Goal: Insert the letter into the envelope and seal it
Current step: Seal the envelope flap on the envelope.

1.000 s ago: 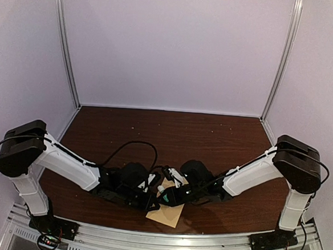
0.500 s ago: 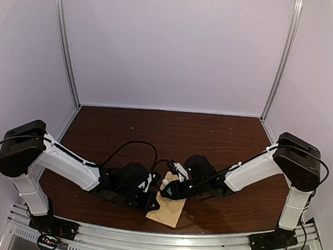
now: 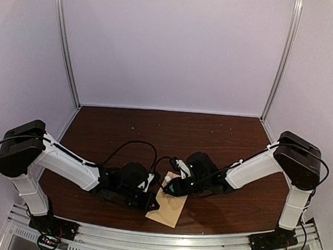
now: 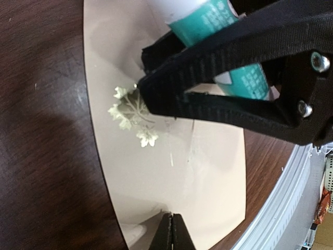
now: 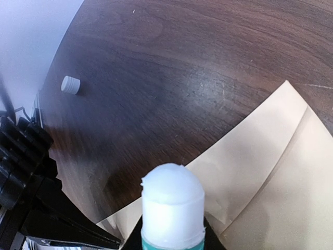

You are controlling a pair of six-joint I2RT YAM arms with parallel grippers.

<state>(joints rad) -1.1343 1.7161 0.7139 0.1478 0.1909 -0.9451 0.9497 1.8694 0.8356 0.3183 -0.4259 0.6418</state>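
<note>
Clenching a glue stick (image 5: 171,208), the right claw (image 3: 170,187) is held over the envelope (image 5: 270,177); a white cap (image 5: 70,84) is shown only by its wrist view. The left claw (image 4: 169,235) is pinched closed.

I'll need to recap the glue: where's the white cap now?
In the right wrist view, the cap lies on the dark table at upper left, apart from the envelope and glue stick.

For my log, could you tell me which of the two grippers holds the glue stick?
The right gripper: it clamps the teal glue stick, white tip bare. The left gripper is shut over the envelope.
</note>
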